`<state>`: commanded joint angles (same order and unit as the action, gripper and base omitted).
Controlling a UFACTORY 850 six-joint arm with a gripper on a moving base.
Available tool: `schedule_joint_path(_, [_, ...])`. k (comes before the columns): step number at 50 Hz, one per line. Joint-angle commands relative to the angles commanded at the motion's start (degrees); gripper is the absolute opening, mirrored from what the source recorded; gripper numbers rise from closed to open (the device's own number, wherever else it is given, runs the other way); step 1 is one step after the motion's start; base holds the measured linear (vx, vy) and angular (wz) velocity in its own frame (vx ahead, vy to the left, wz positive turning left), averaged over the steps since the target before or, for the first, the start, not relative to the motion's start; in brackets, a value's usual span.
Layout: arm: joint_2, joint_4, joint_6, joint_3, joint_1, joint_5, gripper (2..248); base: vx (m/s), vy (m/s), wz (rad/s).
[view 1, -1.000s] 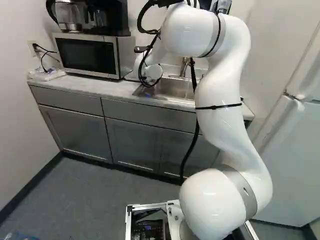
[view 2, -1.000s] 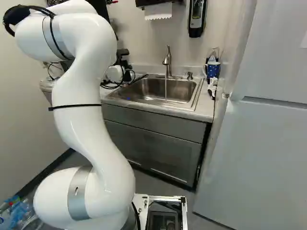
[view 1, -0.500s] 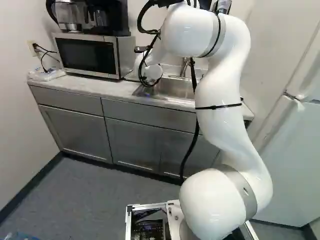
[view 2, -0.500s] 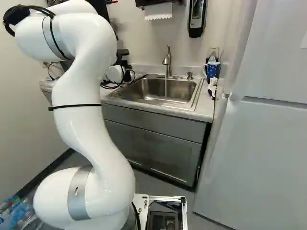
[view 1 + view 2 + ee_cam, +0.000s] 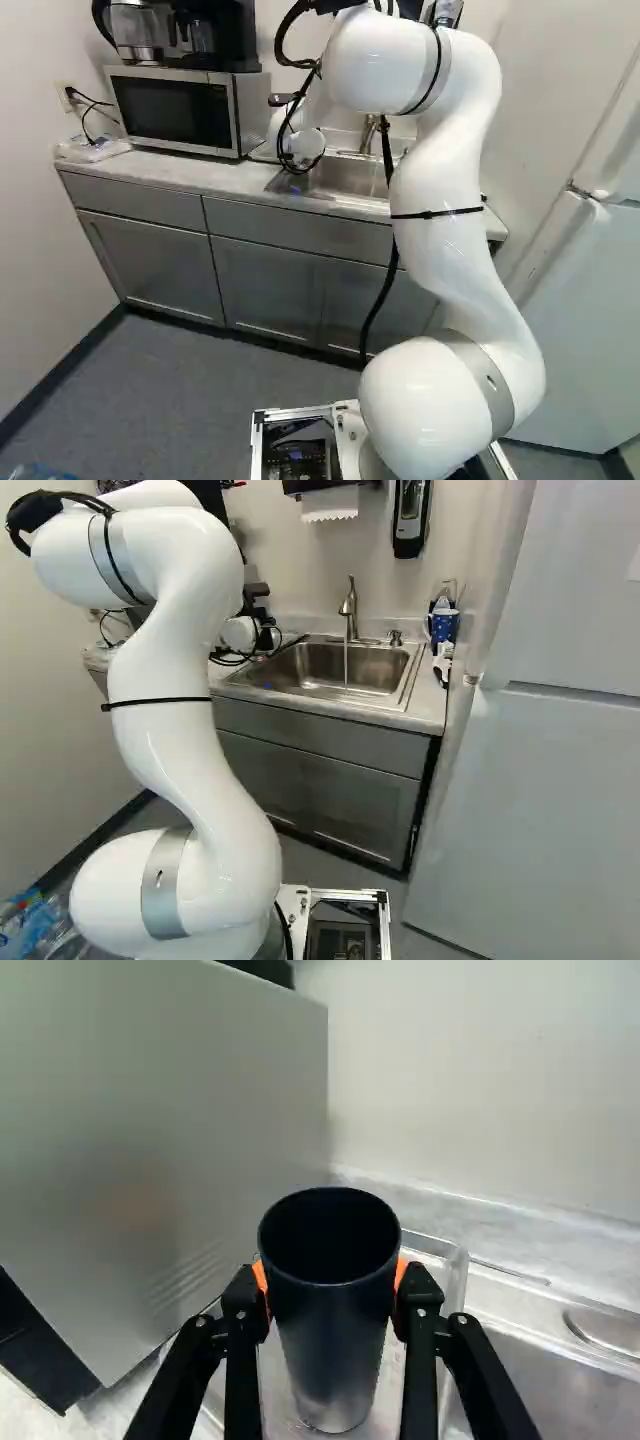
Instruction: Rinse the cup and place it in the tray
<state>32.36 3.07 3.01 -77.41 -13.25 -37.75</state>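
Note:
In the wrist view my gripper (image 5: 333,1295) is shut on a dark, shiny cup (image 5: 335,1350), an orange pad pressing on each side just below the rim. The cup stands upright with its open mouth up. Around and under its base is a clear plastic tray (image 5: 455,1285); whether the base touches the tray's floor I cannot tell. Both base views hide the gripper, cup and tray behind the arm's wrist (image 5: 300,148). Water runs from the faucet (image 5: 349,610) into the steel sink (image 5: 405,675).
The microwave (image 5: 172,110) stands close beside the cup, its side wall (image 5: 170,1140) rising there. A coffee maker (image 5: 215,35) sits on it. Right of the sink stands a blue patterned mug (image 5: 445,627). A soap dispenser (image 5: 410,515) hangs on the wall; a white fridge (image 5: 540,810) is at the right.

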Motion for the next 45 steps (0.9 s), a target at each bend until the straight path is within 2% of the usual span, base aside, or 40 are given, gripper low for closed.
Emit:
schedule_joint_path(17, [0.0, 0.0, 0.0, 0.0, 0.0, 0.0, 127, 0.0, 0.0, 0.0])
schedule_joint_path(18, [0.0, 0.0, 0.0, 0.0, 0.0, 0.0, 155, 0.0, 0.0, 0.0])
schedule_joint_path(22, [0.0, 0.0, 0.0, 0.0, 0.0, 0.0, 155, 0.0, 0.0, 0.0])
schedule_joint_path(23, [0.0, 0.0, 0.0, 0.0, 0.0, 0.0, 189, 0.0, 0.0, 0.0])
schedule_joint_path(27, [0.0, 0.0, 0.0, 0.0, 0.0, 0.0, 189, 0.0, 0.0, 0.0])
schedule_joint_path(28, [0.0, 0.0, 0.0, 0.0, 0.0, 0.0, 225, 0.0, 0.0, 0.0])
schedule_joint_path(33, [0.0, 0.0, 0.0, 0.0, 0.0, 0.0, 225, 0.0, 0.0, 0.0])
schedule_joint_path(34, [0.0, 0.0, 0.0, 0.0, 0.0, 0.0, 247, 0.0, 0.0, 0.0])
schedule_joint_path(45, [-0.01, 0.0, 0.0, -0.01, 0.0, 0.0, 247, 0.0, 0.0, 0.0])
